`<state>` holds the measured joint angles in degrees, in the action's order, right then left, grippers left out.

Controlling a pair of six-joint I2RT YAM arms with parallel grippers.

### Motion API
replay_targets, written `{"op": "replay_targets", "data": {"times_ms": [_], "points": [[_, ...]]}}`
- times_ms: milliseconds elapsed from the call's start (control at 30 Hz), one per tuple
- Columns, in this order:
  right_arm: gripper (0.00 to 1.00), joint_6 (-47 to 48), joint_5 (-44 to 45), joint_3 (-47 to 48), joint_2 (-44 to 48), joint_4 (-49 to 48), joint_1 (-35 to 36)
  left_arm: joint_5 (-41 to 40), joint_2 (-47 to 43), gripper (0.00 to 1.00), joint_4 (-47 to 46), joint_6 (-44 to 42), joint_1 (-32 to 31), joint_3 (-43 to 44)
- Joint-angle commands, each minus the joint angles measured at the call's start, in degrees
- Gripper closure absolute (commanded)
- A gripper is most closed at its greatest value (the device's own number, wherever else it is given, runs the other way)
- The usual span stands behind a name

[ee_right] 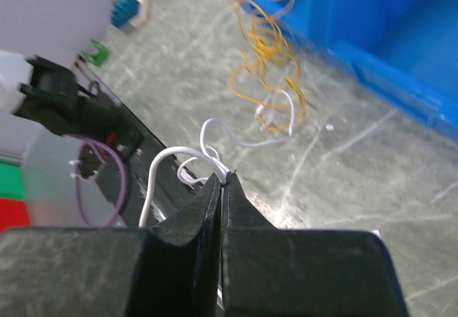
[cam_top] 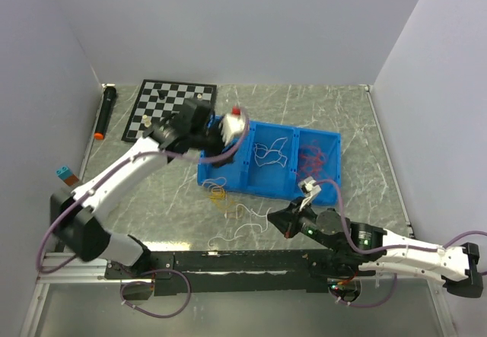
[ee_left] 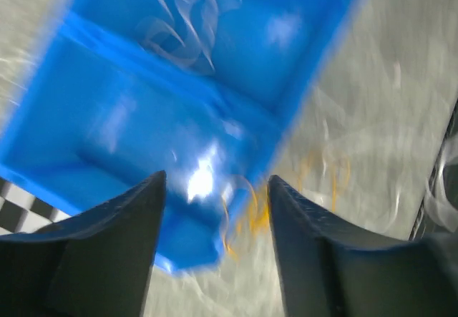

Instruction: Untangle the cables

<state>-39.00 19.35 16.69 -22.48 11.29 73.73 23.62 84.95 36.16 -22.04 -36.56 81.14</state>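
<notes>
Pinching a white cable [ee_right: 175, 149], the right gripper [ee_right: 223, 181] stretches low leftward.

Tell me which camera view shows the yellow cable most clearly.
The right wrist view: the yellow cable lies sharp and close, in loose loops on the table beside the blue bin. The top view shows it small, before the bin. The left wrist view shows only an orange-yellow blur.

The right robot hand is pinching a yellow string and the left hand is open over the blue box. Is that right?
Not quite. The right gripper is shut on a white cable, not a yellow one; the right wrist view shows it. The yellow cable lies loose beside the blue bin. The left gripper is open over the bin, as you said.
</notes>
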Motion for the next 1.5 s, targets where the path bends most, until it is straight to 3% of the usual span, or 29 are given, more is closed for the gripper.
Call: {"op": "replay_targets", "data": {"times_ms": [0, 133, 367, 600, 800, 933, 1233, 1333, 1467], "points": [[1.0, 2.62, 1.21, 3.61, 2.26, 3.56, 0.36, 1.8, -7.42, 0.43, 2.87, -17.5, -0.8, -13.44], [1.0, 1.91, 0.43, 4.84, 4.1, 6.02, 0.36, 2.48, -7.69, 0.41, 4.26, -22.33, -0.88, -18.73], [1.0, 1.39, -0.19, 5.28, 5.52, 8.48, 0.44, 3.71, -6.73, 0.18, 3.48, -27.18, -4.22, -24.1], [1.0, -0.1, -0.28, 3.18, 4.55, 7.26, 0.53, 6.53, -2.16, 0.14, 0.4, -23.04, -11.42, -23.05], [1.0, -1.86, -0.02, 1.25, 5.43, 6.82, 0.44, 4.07, 2.14, 0.13, -3.54, -22.71, -14.42, -24.45], [1.0, -2.57, 0.42, 0.36, 7.1, 7.34, 0.36, 3.89, 4.7, 0.27, -7.42, -20.76, -14.42, -23.75], [1.0, -3.01, 1.91, 0.19, 12.45, 10.24, 0.36, 1.35, 7.95, 0.47, -10.05, -23.48, -16.35, -28.67], [1.0, -2.66, 2.62, 0.63, 14.48, 11.21, 0.44, 1.17, 8.39, 0.6, -11.02, -23.05, -16.44, -29.73], [1.0, -1.87, 3.41, 1.59, 16.41, 12.44, 0.45, -0.5, 8.83, 0.88, -12.08, -22.08, -16.97, -29.55]]}}
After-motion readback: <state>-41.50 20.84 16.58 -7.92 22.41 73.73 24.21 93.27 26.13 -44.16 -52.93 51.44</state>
